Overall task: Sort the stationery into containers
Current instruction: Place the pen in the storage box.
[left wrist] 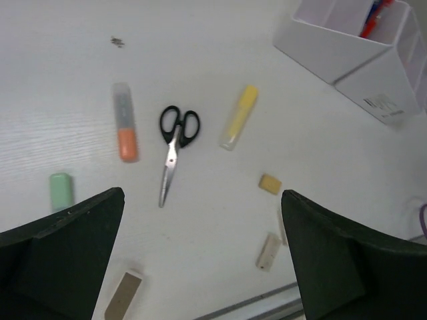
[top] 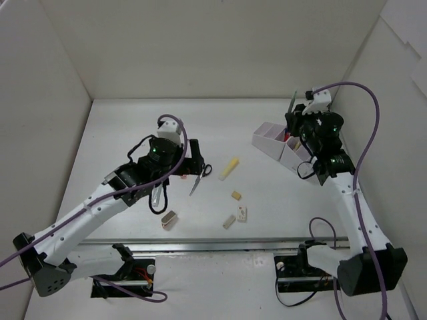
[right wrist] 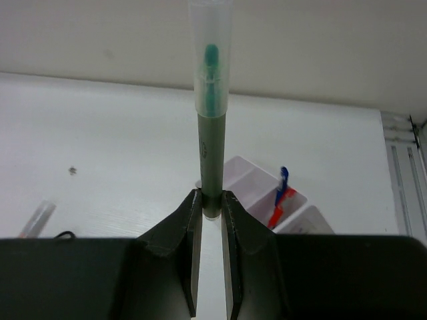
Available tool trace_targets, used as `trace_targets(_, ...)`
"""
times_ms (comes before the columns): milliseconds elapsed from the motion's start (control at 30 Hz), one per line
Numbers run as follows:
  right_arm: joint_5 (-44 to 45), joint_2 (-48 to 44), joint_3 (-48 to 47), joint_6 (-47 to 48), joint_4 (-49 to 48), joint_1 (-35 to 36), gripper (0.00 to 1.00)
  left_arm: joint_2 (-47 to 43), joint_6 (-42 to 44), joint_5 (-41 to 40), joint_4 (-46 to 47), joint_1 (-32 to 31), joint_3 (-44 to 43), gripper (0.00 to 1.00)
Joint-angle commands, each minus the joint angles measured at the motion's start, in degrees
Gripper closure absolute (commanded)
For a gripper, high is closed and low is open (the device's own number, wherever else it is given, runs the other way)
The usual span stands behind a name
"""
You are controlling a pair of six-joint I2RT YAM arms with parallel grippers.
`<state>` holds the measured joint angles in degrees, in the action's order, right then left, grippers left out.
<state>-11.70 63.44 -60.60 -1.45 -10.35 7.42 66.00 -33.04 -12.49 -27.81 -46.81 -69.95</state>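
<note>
While the right claw pinches the green marker low on its barrel, nearly all of the marker stands upright above the narrow jaws, so the likeliest trouble is that it pivots or slides in that short grip once it is tipped toward the tray just beyond it. The tray sits at the far right of the desk, and one of its compartments already holds blue and red pens. A marker lowered there could jam against them, or its end could catch a thin wall and shove the light tray along. Whether the clear cap is fully seated I cannot tell; if it is loose, a knock on the rim might pop it off. The left claw is spread wide and carries nothing, hovering over the scissors, which lie flat on the desk with the orange marker on one side and the yellow marker on the other. Flat, thin blades give little to grip, so the fingers may scrape the desk or push the scissors away, and wide fingers coming down could set either marker rolling. The erasers lie a little apart, nearer the front edge. As for writing, a small grey print on the tray's outer wall and a faint mark on the green marker's barrel are both too small to read, and no brand shows anywhere
</note>
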Motion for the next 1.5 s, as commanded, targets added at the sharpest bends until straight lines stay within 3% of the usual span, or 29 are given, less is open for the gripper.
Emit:
trace_targets(0,-0.42,5.71,1.27,-2.41,-5.73,-4.86,1.0,-3.76,0.78,-1.75,1.7,4.77,3.58,0.01)
trace_targets(167,-2.36,10.82,3.38,-2.95,-8.28,-11.45,1.0,-9.03,0.25,1.15,5.04,11.2,10.7,0.0)
trace_targets(433,-4.64,18.73,3.12,0.84,-9.95,-13.92,1.0,-11.68,0.6,3.52,6.89,17.27,15.9,0.01)
trace_targets(1067,0.97,24.19,6.8,2.07,-11.71,-13.75,0.96,-13.53,-0.45,2.56,8.3,18.33,18.71,0.01)
trace_targets(1167,0.72,24.01,7.42,1.72,-12.24,-13.75,0.83,-13.88,-0.45,2.38,8.3,18.33,19.06,0.0)
trace_targets(1200,0.28,23.84,7.42,-0.02,-12.24,-13.92,0.67,-13.96,-0.36,2.38,8.39,18.33,19.15,0.01)
trace_targets(1233,-0.16,23.75,7.42,-0.13,-12.15,-13.92,0.6,-13.97,-0.36,2.38,8.39,18.33,19.07,0.01)
trace_targets(1467,-0.33,17.69,7.95,-1.53,-10.66,-13.66,0.52,-14.49,-0.1,3.7,8.21,18.33,19.24,0.0)
